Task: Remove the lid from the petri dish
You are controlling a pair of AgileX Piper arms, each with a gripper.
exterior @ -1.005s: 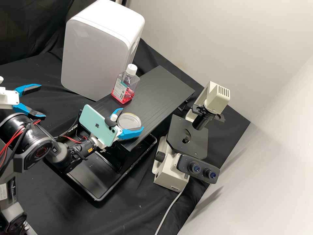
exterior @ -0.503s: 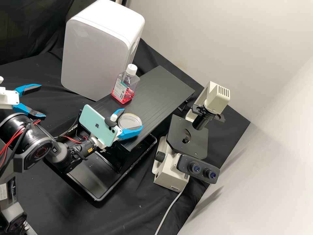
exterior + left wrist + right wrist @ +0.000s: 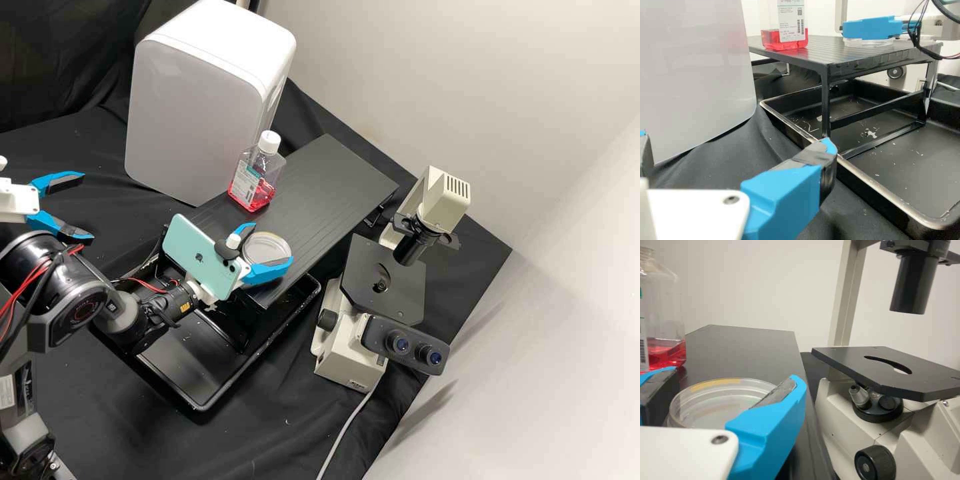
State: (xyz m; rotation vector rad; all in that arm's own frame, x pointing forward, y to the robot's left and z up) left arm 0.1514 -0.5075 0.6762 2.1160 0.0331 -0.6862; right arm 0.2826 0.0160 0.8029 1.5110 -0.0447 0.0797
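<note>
Right claw (image 3: pixel 268 244) pinches the petri dish lid (image 3: pixel 715 400) on the black rack (image 3: pixel 333 180); left claw (image 3: pixel 87 205) spread, well apart from it.

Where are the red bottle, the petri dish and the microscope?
Red bottle (image 3: pixel 252 192), high view, on its red liquid.
Petri dish (image 3: pixel 265 247), high view, lid centre.
Microscope (image 3: pixel 373 263), high view, black stage.

Left tool (image 3: pixel 87 205) spread, low aside; right tool (image 3: pixel 270 243) level, fingers (image 3: pixel 272 266) tight around lid (image 3: pixel 262 251).
</note>
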